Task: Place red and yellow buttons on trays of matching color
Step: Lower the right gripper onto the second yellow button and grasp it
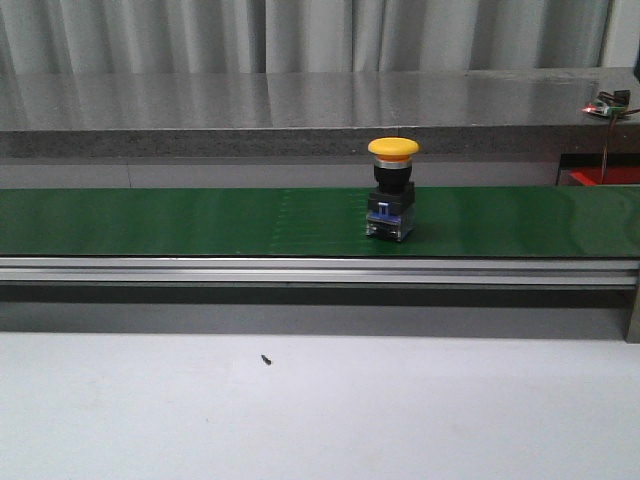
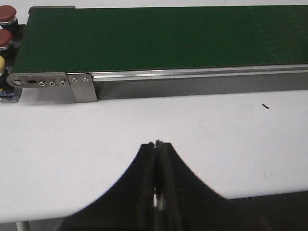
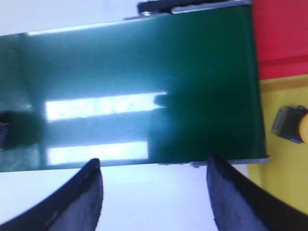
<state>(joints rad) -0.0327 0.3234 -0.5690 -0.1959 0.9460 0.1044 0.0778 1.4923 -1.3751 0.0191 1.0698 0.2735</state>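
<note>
A yellow push-button [image 1: 393, 187] is shown upright on the green belt [image 1: 200, 220], right of frame centre. The left pincer [image 2: 158, 144] is clenched over the white bench [image 2: 72, 154]; the right pincer [image 3: 154, 168] is spread, empty, beside red tray [image 3: 281, 29] and yellow tray [image 3: 284, 168].

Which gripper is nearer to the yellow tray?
Right. The right gripper hangs at the belt end beside the yellow tray; the left gripper faces the belt's other end, with no tray in its view.
</note>
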